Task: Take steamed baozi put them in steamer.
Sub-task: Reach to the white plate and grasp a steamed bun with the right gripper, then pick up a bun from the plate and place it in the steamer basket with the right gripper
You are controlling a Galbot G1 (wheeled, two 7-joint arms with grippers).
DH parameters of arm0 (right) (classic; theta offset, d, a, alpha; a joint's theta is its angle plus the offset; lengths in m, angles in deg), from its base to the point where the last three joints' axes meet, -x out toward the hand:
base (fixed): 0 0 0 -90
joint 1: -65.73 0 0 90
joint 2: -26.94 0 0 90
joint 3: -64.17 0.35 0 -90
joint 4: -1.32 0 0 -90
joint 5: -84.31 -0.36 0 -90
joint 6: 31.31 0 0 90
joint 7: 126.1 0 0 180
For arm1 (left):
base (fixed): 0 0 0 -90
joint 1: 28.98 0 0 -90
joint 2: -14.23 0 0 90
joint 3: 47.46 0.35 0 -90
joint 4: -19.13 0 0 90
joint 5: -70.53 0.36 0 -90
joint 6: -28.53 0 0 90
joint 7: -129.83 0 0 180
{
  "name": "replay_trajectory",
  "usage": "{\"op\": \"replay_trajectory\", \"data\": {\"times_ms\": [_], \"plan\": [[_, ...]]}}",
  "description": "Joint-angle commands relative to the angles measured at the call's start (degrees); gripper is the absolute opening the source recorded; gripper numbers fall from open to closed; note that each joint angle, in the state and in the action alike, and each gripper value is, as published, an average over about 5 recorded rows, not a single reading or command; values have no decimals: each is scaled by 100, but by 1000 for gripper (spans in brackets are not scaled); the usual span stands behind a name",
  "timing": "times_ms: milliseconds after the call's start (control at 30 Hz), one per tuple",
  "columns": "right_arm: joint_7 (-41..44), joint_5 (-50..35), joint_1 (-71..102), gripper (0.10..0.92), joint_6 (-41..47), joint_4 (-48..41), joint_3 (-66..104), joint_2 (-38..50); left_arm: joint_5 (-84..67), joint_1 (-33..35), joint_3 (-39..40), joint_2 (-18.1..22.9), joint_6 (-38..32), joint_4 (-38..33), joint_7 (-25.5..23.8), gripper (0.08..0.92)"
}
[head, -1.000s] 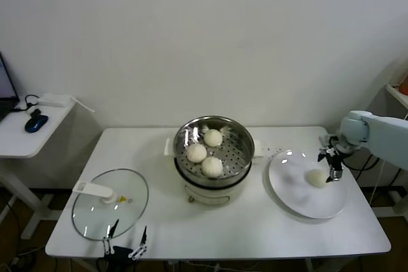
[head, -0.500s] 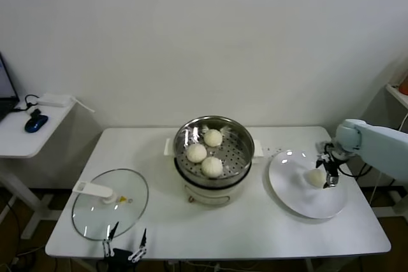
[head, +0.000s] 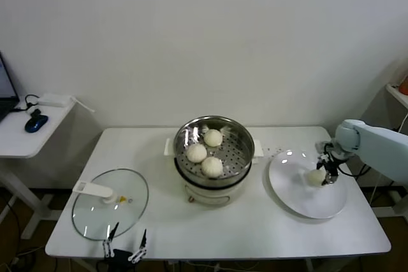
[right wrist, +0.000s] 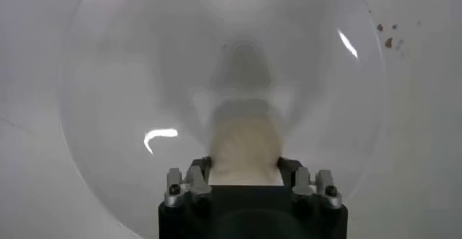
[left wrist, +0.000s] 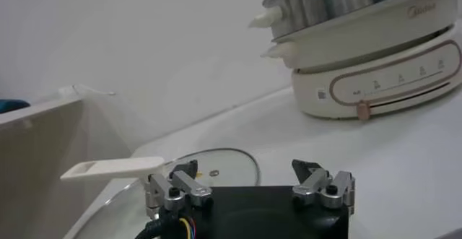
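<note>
On the white table (head: 255, 234), three steamed baozi (head: 211, 166) are sitting in the steamer (head: 213, 151). The right gripper (head: 325, 178) is closing its fingers around the fourth baozi (head: 315, 176) on the plate (head: 299, 205), hiding its sides. The bun is round, showing no clear long axis; the left gripper (head: 125, 240) is idling spread open by the glass lid (head: 95, 211).

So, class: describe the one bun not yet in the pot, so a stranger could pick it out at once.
Start at the round shiny stainless-steel steamer pot in the middle of the white table; on the robot's right of it lies a flat round white plate. The small cream-white baozi sits on that plate, between the right gripper's jaws. The other three buns lie inside the pot.
</note>
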Motion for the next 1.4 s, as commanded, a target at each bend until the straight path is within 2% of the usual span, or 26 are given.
{"op": "replay_trajectory", "data": {"times_ms": [33, 367, 600, 767, 933, 1400], "plan": [[120, -405, -819, 627, 55, 655, -699, 164, 3, 27, 0, -21, -14, -18, 6, 823], [293, -2246, -4280, 619, 482, 2967, -3258, 14, 28, -39, 70, -45, -24, 20, 7, 823], [496, -3518, -5696, 619, 720, 3695, -3801, -687, 31, 9, 138, -47, -7, -67, -1, 823], [514, -4080, -5781, 619, 943, 3717, -3318, -1145, 30, 5, 165, -44, -11, -115, -2, 823], [381, -4238, -5353, 619, 1153, 3494, -2677, -1670, 35, -18, 167, -49, -12, -127, -10, 823], [-131, -3278, -2927, 619, 1394, 1947, -1715, -2754, -8, -12, 91, -14, 11, -249, -7, 823]]}}
